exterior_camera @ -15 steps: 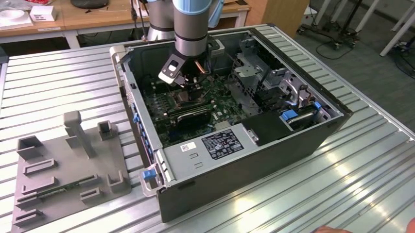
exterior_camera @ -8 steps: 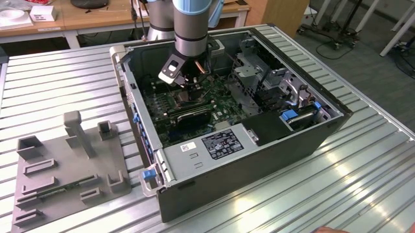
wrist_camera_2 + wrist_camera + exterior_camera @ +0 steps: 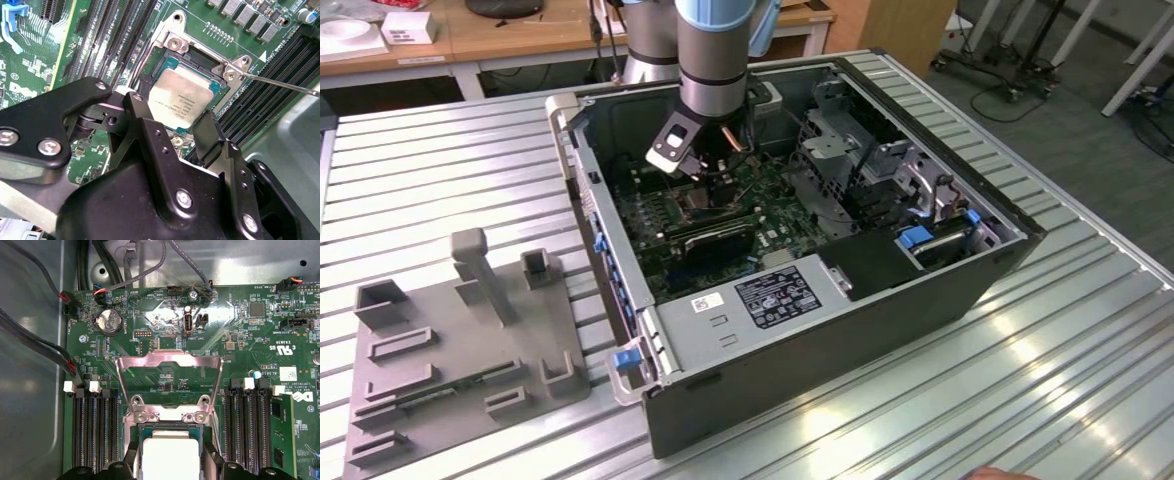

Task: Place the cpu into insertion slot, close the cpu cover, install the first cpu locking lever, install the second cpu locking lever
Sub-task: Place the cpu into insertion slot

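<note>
Arm is reaching down into the open computer case [image 3: 854, 330], which is lying on its side across the middle of the slatted metal table [image 3: 454, 150]. The gripper [image 3: 707, 185] is hovering low over the motherboard [image 3: 720, 215], roughly mid-board and toward the case's far wall.

The cpu [image 3: 182, 95] is lying flat in the socket with its silvery top facing up and looking level with the socket rim. In both wrist views the gripper [image 3: 175, 117] is sitting astride it, one black side at each of two opposite cpu edges. Can't tell whether it is clamping the chip or just bracketing it, since any contact is hidden.

In the first wrist view the cpu [image 3: 170, 450] is showing right under the gripper [image 3: 170, 460]. The cpu cover [image 3: 170, 360] is standing swung back on its hinge at the socket's far rim, so the socket is uncovered and board is showing through the cover's window. A thin lever rod [image 3: 285, 84] is sticking out from one socket corner, not latched down.

Memory slots [image 3: 92, 430] are running along both sides of the socket, and a coin battery [image 3: 110, 321] is sitting closer to the board's far edge.

A grey fixture tray [image 3: 467, 350] is lying near the table's near corner on the exterior view's left, well apart from the case.
</note>
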You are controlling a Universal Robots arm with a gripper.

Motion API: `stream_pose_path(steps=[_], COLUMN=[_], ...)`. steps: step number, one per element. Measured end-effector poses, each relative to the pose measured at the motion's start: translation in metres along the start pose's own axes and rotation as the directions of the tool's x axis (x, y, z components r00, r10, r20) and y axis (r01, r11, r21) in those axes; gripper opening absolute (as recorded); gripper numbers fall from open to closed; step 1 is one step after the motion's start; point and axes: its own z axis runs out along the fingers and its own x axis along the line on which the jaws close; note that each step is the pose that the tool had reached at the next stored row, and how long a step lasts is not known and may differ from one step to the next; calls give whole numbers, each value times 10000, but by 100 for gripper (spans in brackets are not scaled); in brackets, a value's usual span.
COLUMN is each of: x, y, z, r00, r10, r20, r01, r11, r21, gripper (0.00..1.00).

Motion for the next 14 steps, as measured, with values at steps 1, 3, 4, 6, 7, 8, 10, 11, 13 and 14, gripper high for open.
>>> stream_pose_path(steps=[1,3,4,6,7,8,10,11,13,14], x=[0,0,0,1,2,3,4,5,6,7], y=[0,0,0,1,2,2,3,4,5,5], z=[0,-1,-6,-21,-30,-39,-57,-66,-85,-97], r00=[10000,10000,10000,10000,10000,10000,10000,10000,10000,10000], r10=[0,0,0,1,1,1,1,0,0,0], r20=[1,1,3,1,1,0,0,0,0,1], r01=[0,0,0,-1,-1,-1,-1,0,0,0], r11=[10000,10000,10000,10000,10000,10000,10000,10000,10000,10000], r21=[1,1,2,1,0,0,0,0,0,0], gripper=[61,61,61,61,61,61,61,61,61,61])
